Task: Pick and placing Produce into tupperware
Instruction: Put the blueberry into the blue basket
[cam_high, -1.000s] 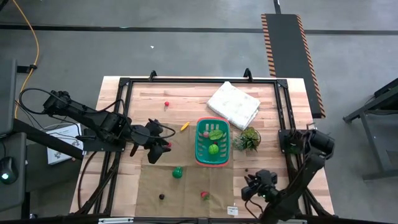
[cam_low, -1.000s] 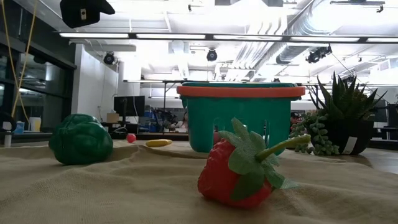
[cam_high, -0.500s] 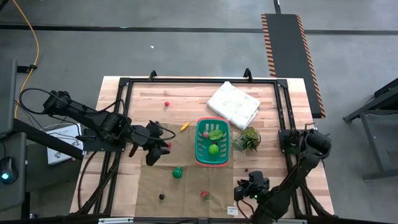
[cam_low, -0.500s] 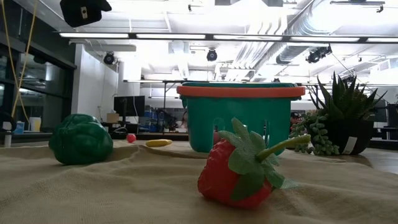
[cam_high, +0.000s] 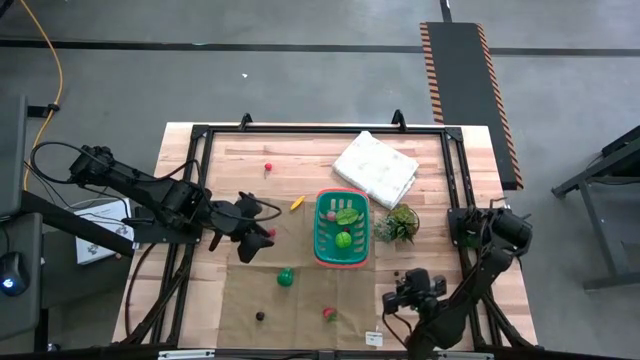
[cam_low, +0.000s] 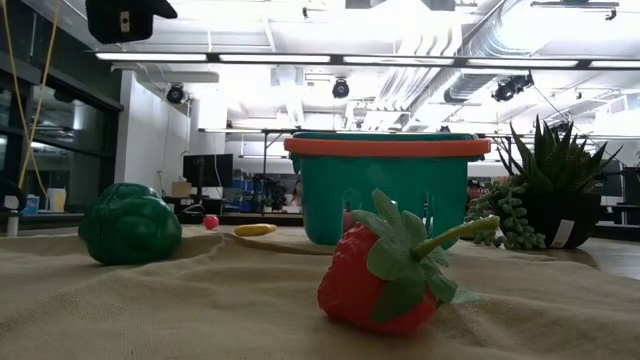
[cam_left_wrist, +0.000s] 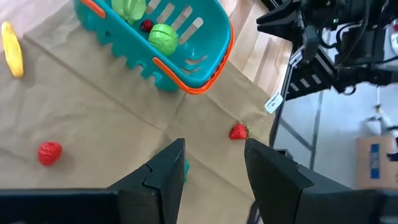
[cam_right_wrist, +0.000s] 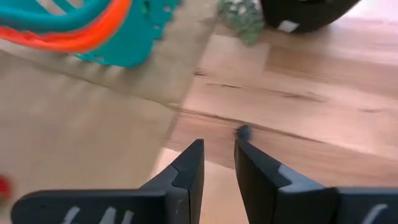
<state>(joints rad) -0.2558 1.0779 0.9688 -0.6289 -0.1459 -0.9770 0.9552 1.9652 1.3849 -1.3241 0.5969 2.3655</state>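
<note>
The teal basket (cam_high: 342, 231) (cam_low: 385, 190) stands near the table's middle and holds green leafy and round pieces and a red berry (cam_left_wrist: 147, 25). Outside it lie a green round piece (cam_high: 285, 277) (cam_low: 130, 222), a strawberry (cam_high: 328, 314) (cam_low: 385, 270), another strawberry (cam_high: 270, 233) (cam_left_wrist: 50, 152), a yellow piece (cam_high: 297, 203) (cam_left_wrist: 12, 50), a small red berry (cam_high: 268, 168) and dark berries (cam_high: 259, 316) (cam_right_wrist: 244, 131). My left gripper (cam_high: 250, 240) (cam_left_wrist: 211, 162) hovers open left of the basket, above the cloth. My right gripper (cam_high: 410, 290) (cam_right_wrist: 219, 163) hangs open by a narrow gap near the table's right near corner, over the dark berry.
A brown cloth (cam_high: 300, 290) covers the near middle of the table. A spiky potted plant (cam_high: 400, 222) (cam_low: 560, 190) stands right of the basket. A white rumpled cloth bundle (cam_high: 376, 167) lies toward the far edge. A black metal frame (cam_high: 455, 200) borders the table.
My right gripper swung toward the table's left and near edge, then came back toward the right, ending close to where it began. The produce and basket have stayed put.
</note>
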